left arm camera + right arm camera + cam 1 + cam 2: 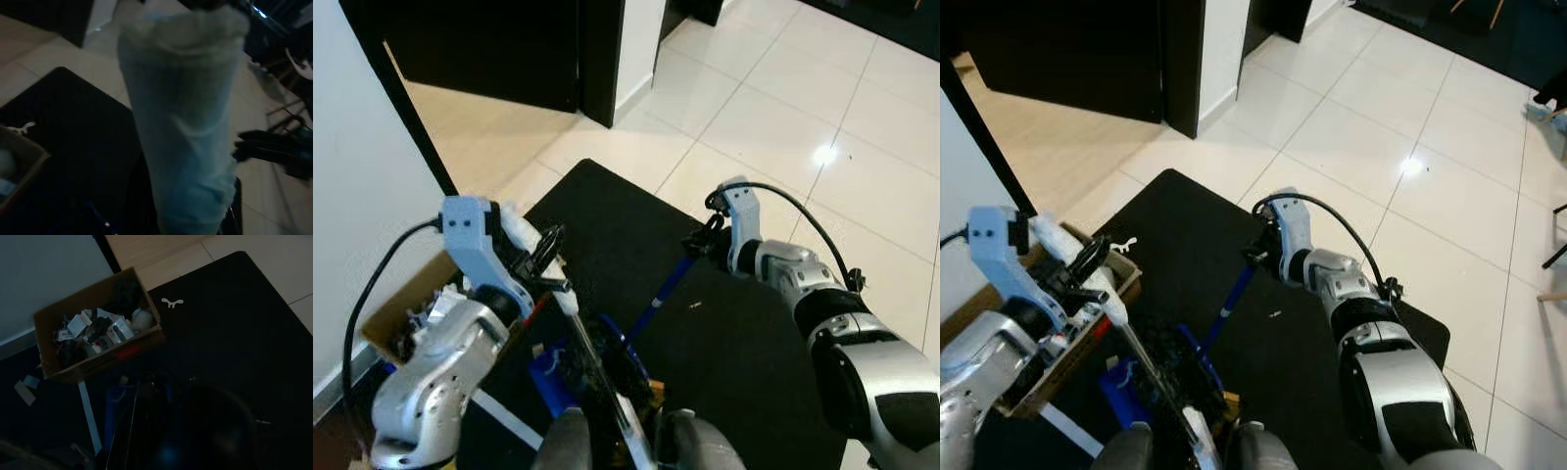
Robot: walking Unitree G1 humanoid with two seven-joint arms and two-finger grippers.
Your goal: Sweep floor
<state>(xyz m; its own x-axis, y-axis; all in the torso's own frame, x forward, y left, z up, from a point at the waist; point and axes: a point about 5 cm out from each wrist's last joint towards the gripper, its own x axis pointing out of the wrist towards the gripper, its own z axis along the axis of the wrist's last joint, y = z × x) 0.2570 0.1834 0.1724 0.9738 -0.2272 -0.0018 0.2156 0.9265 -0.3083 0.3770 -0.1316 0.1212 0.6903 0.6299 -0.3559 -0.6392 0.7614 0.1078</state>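
My left gripper (548, 257) is shut on a pale white handle (592, 357) that slants down toward my body; the same pale white handle (186, 122) looms close and blurred in the left wrist view. My right gripper (703, 240) is shut on the top end of a blue handle (668, 284), which runs down to a blue dustpan (548, 377) and some dark bristles low in the middle. All of this is above a black mat (734, 352).
An open cardboard box (98, 333) full of scraps stands at my left against the white wall (352, 196). Beyond the mat lies a glossy tile floor (803, 98), and a dark doorway (509, 49) sits at the back left. A white strip (499, 411) lies by the box.
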